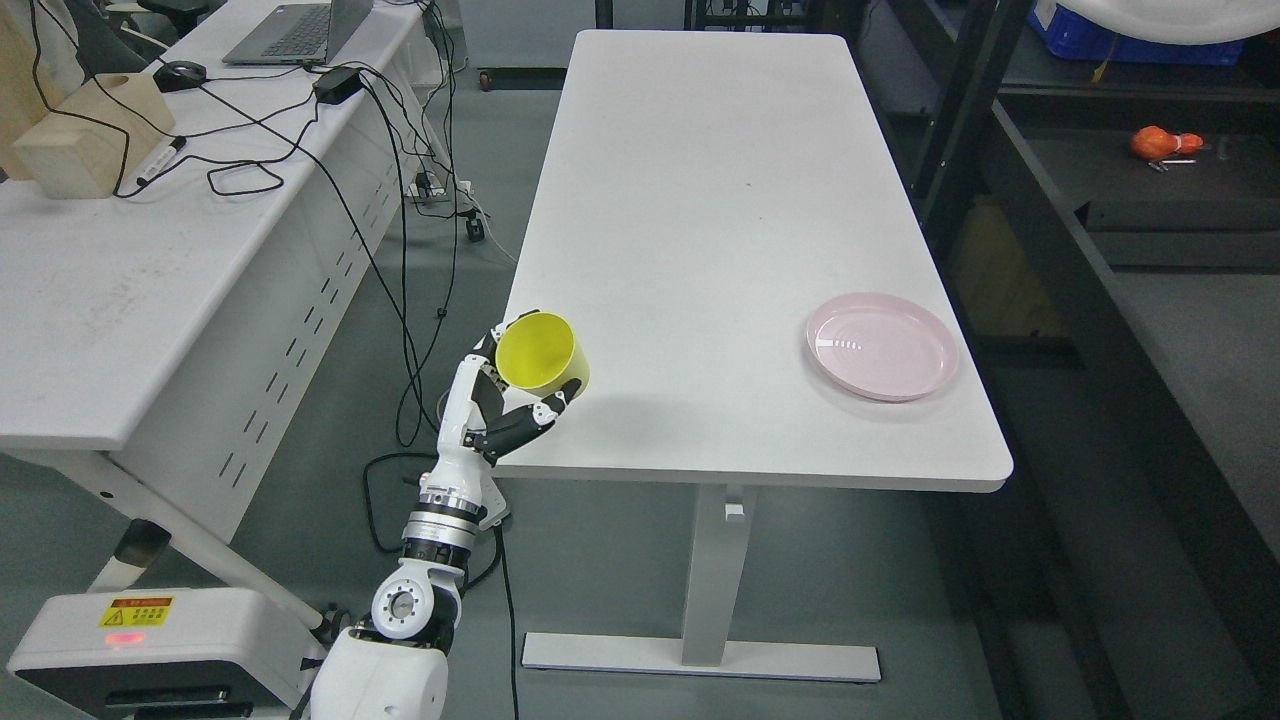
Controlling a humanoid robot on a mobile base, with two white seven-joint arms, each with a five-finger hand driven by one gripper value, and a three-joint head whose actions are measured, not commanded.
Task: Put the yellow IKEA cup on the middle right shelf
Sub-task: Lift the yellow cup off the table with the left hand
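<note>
The left hand point(500, 400), white with black finger segments, is gripping a bright yellow plastic cup point(541, 352) at the near left corner of the long white rectangular surface point(700, 200). Its fingers point(520, 425) are wrapping around the cup's wall from behind and below, with a fingertip pressing on the near side by the base. The cup is tilting, its open mouth facing up and toward the left, so the inside is showing. Its base is hanging clear above the surface. The left arm is rising from the lower left of the scene, over the grey floor beside the surface's edge.

A round pale pink plate point(882, 346) is lying flat near the right edge of the same surface, well apart from the cup. Dark metal shelving point(1150, 210) is standing on the right, and a small orange object point(1160, 143) is resting on a far shelf there. A second white desk point(120, 260) on the left is carrying a grey laptop point(290, 30), a wooden box point(95, 135) and black cables point(380, 180).
</note>
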